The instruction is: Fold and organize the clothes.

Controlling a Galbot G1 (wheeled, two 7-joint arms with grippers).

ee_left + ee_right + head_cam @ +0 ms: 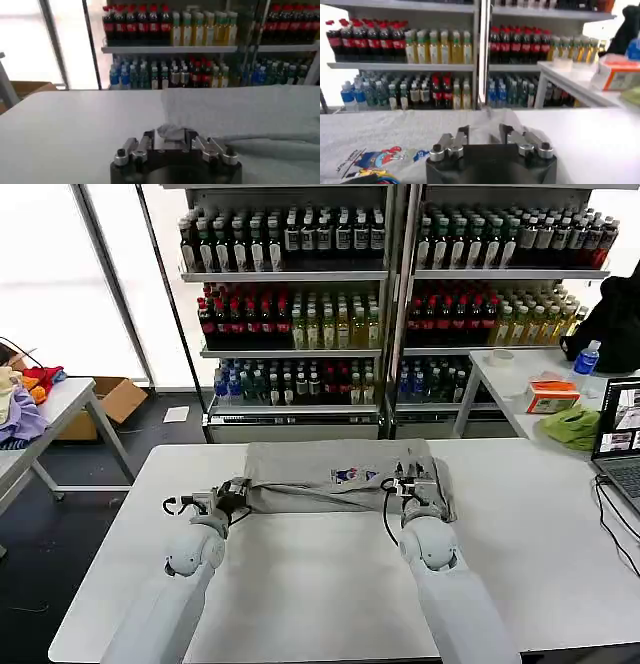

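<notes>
A light grey shirt (330, 469) with a small multicoloured chest print (352, 475) lies in a wide band across the far half of the white table (320, 584). My left gripper (240, 496) is at the shirt's near left corner, open around a bunched bit of the cloth (169, 136). My right gripper (408, 482) is at the near right edge, open around the fabric (484, 132). The near edge between the two grippers lies flat on the table, with a dark fold in the cloth behind it. In the right wrist view the print (375, 162) lies beside the gripper.
Shelves of bottles (300, 314) stand behind the table. A side table on the right carries a laptop (620, 434), a lime-green cloth (572, 426), an orange box (552, 394) and a water bottle (586, 359). Coloured fabrics (25, 404) and a cardboard box (115, 399) are at left.
</notes>
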